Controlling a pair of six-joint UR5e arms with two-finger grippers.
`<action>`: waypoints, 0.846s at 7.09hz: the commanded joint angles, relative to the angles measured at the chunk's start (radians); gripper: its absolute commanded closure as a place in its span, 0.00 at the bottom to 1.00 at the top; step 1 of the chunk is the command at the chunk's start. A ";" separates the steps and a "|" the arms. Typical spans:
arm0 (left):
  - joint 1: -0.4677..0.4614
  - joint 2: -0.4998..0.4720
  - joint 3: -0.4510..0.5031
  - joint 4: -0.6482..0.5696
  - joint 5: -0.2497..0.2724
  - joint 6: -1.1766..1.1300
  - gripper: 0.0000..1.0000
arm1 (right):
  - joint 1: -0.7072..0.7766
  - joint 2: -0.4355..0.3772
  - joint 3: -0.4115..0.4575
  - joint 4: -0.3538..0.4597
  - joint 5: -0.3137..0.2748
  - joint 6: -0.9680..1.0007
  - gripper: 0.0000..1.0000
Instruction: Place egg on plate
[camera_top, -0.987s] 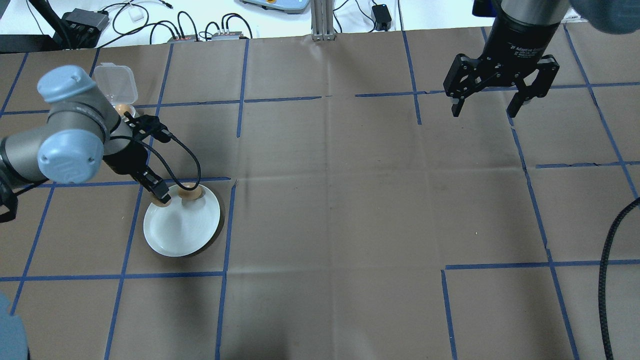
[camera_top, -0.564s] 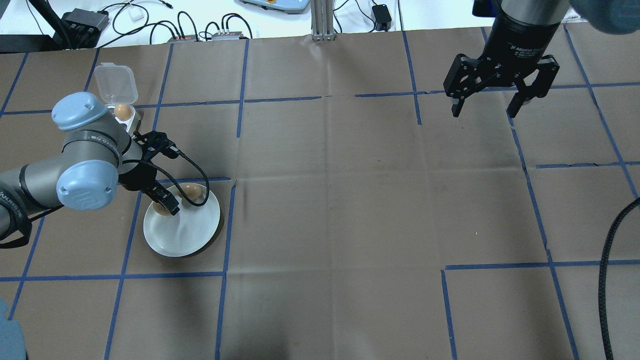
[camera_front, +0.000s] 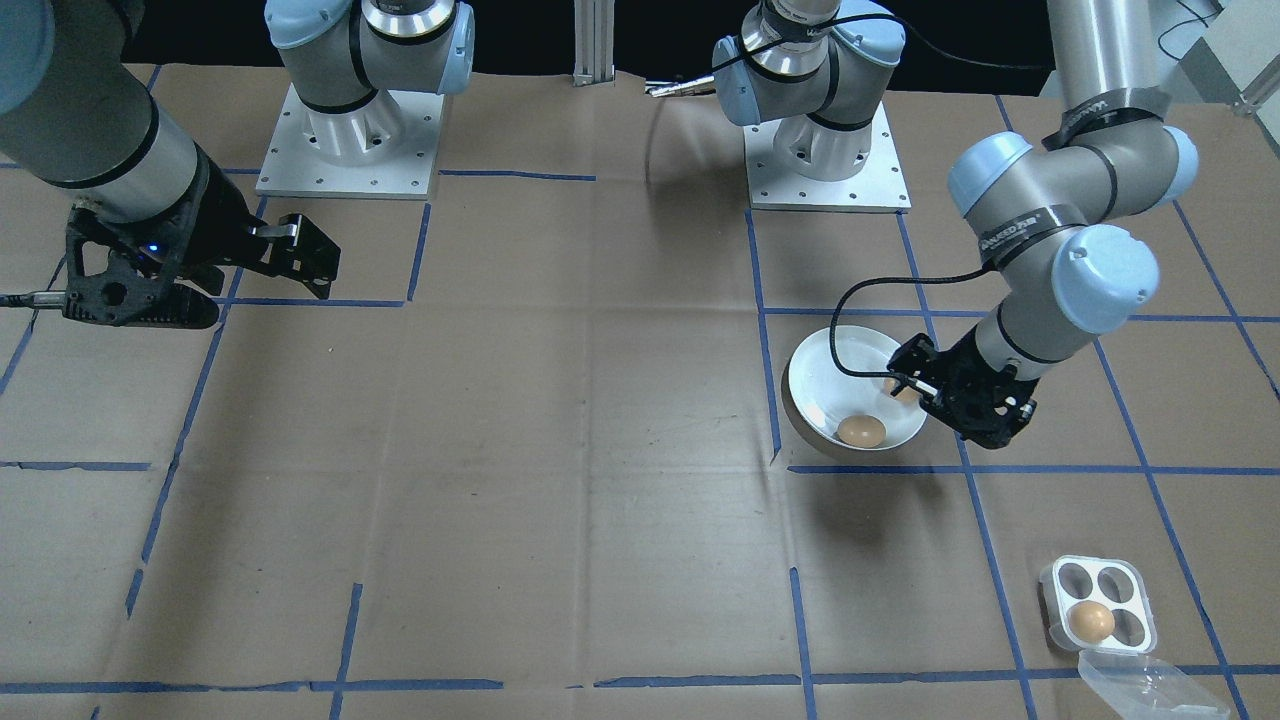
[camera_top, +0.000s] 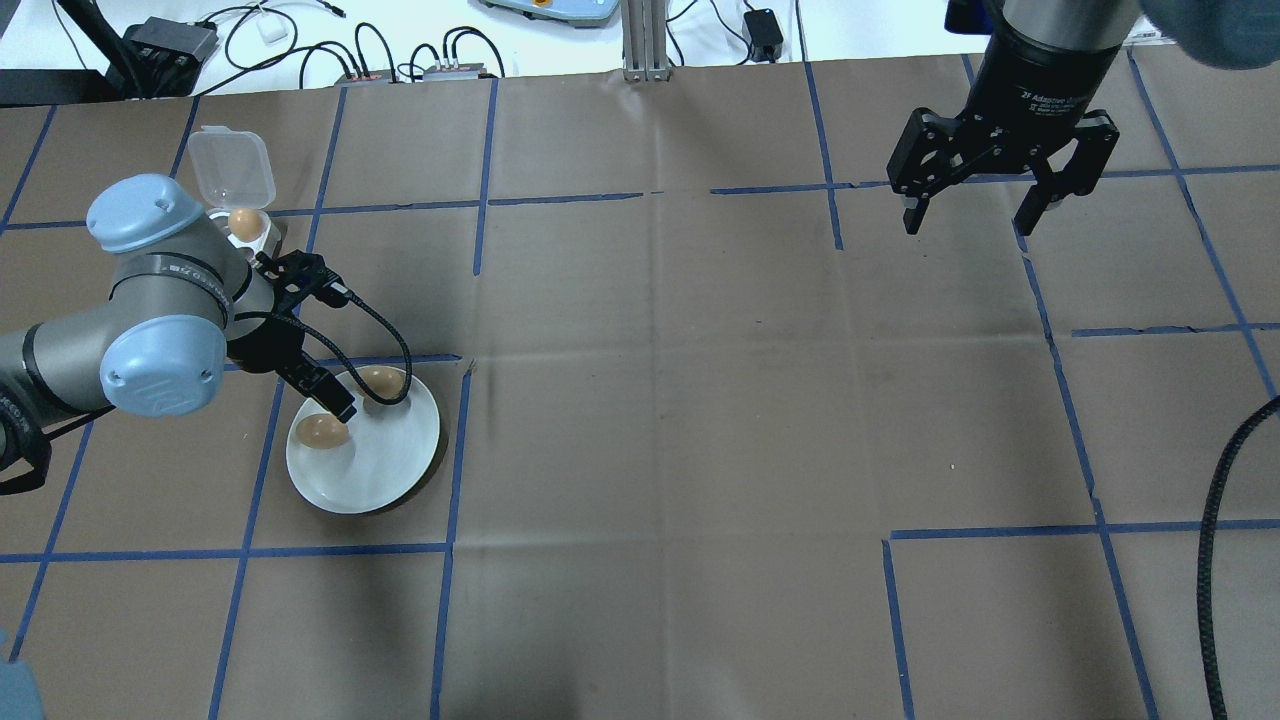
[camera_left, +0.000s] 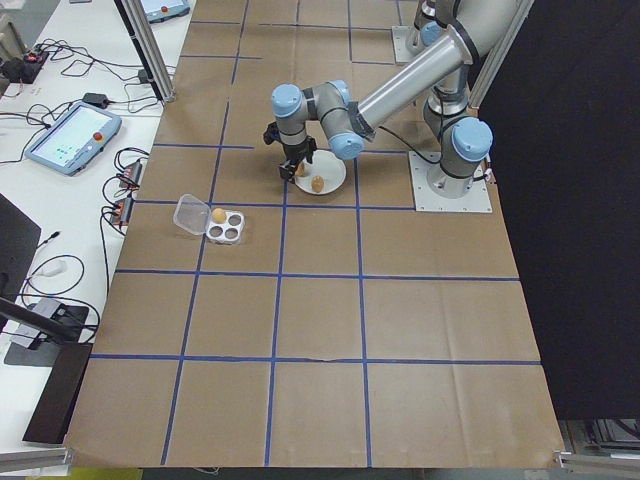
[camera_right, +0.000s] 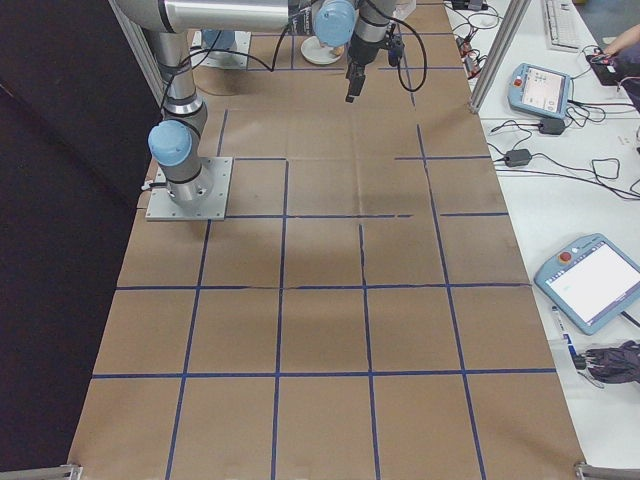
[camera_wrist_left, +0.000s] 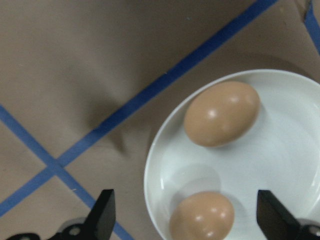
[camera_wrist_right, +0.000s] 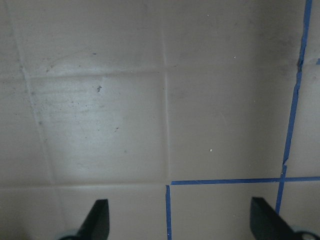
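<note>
The white plate (camera_top: 385, 470) lies on the left of the table and holds two brown eggs. One egg (camera_top: 321, 431) rests near its left rim, the other egg (camera_top: 378, 378) at its far rim. My left gripper (camera_top: 335, 400) hovers open just above the plate's far-left edge, holding nothing. In the left wrist view its fingertips stand wide apart on either side of the nearer egg (camera_wrist_left: 202, 215), with the second egg (camera_wrist_left: 222, 120) further in on the plate (camera_wrist_left: 280, 165). My right gripper (camera_top: 968, 215) hangs open and empty above the far right of the table.
A small white four-cup egg tray (camera_top: 262, 240) with one egg (camera_top: 243, 219) in it and its clear lid (camera_top: 232, 165) open stands beyond the plate, by the left arm's wrist. Cables and boxes lie past the table's far edge.
The left gripper carried an egg from the plate's rim over the plate, then opened. The egg now lies free on the plate and the gripper has drawn back a little. The right arm has not moved.
</note>
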 joint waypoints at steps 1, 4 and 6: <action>0.026 -0.065 0.233 -0.129 0.002 0.008 0.01 | 0.000 0.000 0.000 0.000 -0.001 0.000 0.00; 0.084 -0.281 0.460 -0.118 -0.004 -0.054 0.01 | 0.000 0.000 0.000 0.000 0.000 0.000 0.00; 0.087 -0.371 0.577 -0.114 -0.006 -0.361 0.01 | 0.000 0.000 0.000 0.000 0.000 0.000 0.00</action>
